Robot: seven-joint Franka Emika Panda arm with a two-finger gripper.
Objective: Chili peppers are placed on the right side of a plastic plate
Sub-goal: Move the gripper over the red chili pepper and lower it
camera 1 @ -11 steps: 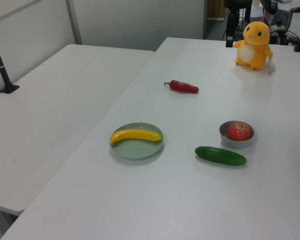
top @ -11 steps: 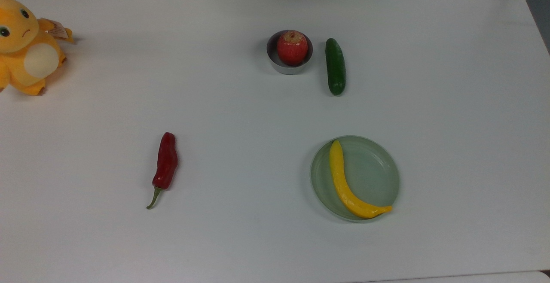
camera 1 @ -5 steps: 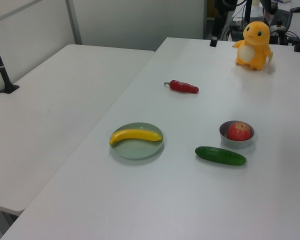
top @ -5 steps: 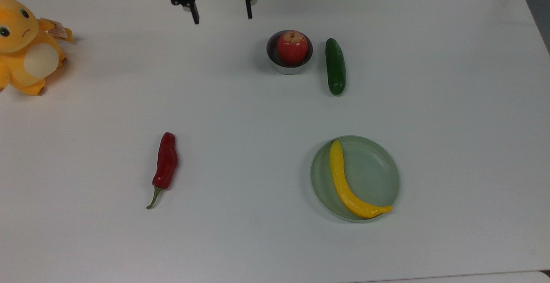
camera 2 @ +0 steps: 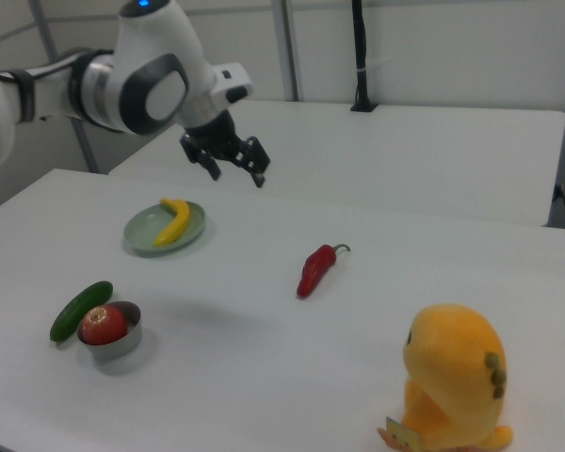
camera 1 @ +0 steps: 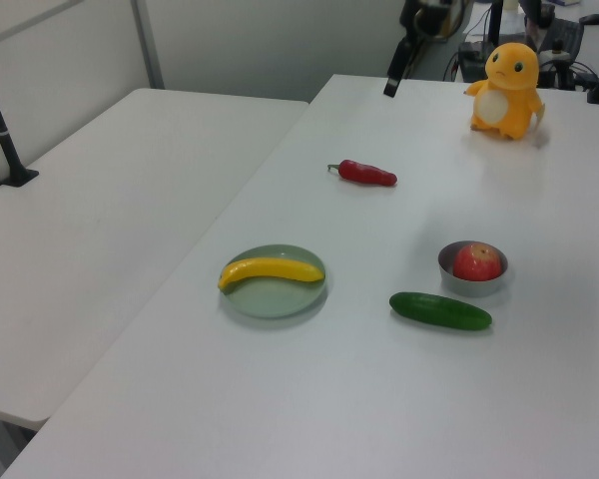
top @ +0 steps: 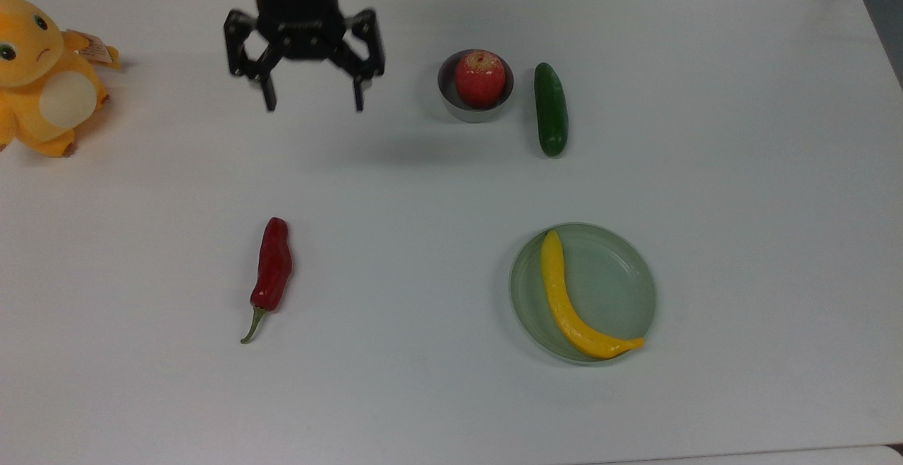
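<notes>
Chili peppers: on the desk, long axis up-down in the top view, well toward the view's bottom from my spread, empty pincer there; plastic plate well apart toward the top view's right

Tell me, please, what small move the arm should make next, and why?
Probably carry the gripper toward the top view's bottom, to above the chili. Its jaws are open and empty, and the chili lies untouched on the table, far to the top view's left of the plate.
</notes>
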